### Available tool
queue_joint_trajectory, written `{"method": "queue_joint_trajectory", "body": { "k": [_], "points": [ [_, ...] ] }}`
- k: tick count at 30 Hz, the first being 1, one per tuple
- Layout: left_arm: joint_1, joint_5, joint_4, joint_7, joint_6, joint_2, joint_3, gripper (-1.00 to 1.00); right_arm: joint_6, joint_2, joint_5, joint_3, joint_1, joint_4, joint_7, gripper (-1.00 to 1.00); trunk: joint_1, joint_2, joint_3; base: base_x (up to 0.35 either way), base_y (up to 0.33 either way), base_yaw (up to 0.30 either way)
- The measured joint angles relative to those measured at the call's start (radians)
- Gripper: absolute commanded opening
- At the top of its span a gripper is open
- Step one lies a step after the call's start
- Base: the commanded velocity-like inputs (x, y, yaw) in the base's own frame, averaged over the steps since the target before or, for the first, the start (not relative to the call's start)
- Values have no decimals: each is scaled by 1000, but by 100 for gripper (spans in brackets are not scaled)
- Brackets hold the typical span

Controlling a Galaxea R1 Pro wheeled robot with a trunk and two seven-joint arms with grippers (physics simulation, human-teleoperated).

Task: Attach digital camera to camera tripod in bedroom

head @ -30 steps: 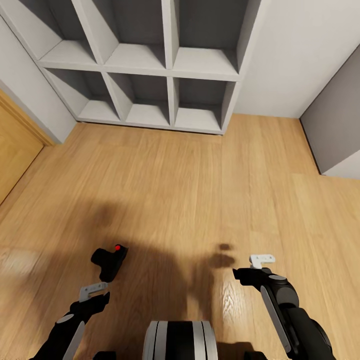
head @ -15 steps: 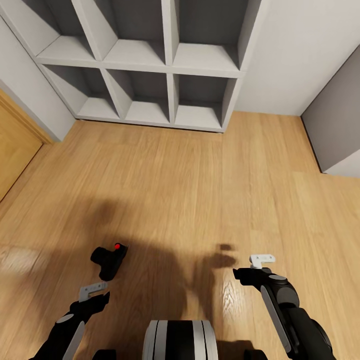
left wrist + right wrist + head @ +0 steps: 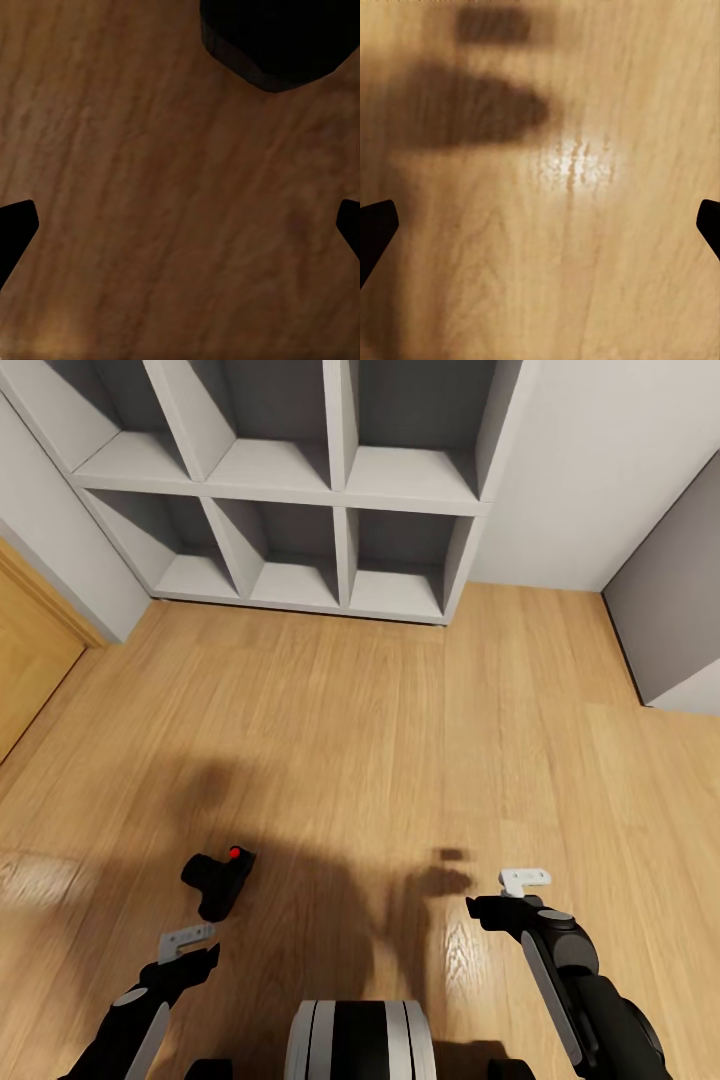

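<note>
Lying ungrasped on the wood floor (image 3: 400, 740), the digital camera (image 3: 220, 880) sits just beyond the spread left gripper (image 3: 190, 948) (right gripper (image 3: 505, 893) equally spread, empty), so pickup and mounting remain.

Floor's light honey-brown wood planks (image 3: 420, 740) w/ fine darker grain, plus soft grey-brown shadow blotches. Small chunky black digital camera (image 3: 217, 880) w/ a bright red round button on top. Pale grey-white cubby shelf unit (image 3: 340, 490), insides a darker grey. Walls white-ish (image 3: 570, 470). Both robot arms black w/ pale grey-white fingertips: left gripper (image 3: 187, 942), right gripper (image 3: 523, 881).
</note>
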Motion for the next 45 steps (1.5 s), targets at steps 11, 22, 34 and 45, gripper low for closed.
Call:
{"method": "queue_joint_trajectory", "body": {
  "k": [11, 22, 34, 45],
  "points": [
    [0, 2, 0, 0, 4, -1, 0, 100, -1, 0, 1, 1, 0, 1, 0, 100, 0, 0, 0, -3, 0, 0],
    [0, 1, 0, 1, 15, -5, 1, 100, -2, 0, 1, -2, 0, 1, -1, 100, 0, 0, 0, -83, 0, 0],
    [0, -21, 10, 3, 0, -1, 0, 100, -2, 0, 1, -2, 0, 1, -1, 100, 0, 0, 0, -6, 0, 0],
    [0, -114, 41, -2, -130, 15, 7, 100, -6, 0, 2, -4, 0, 1, -4, 100, 0, 0, 0, 0, 0, 0]
  ]
}}
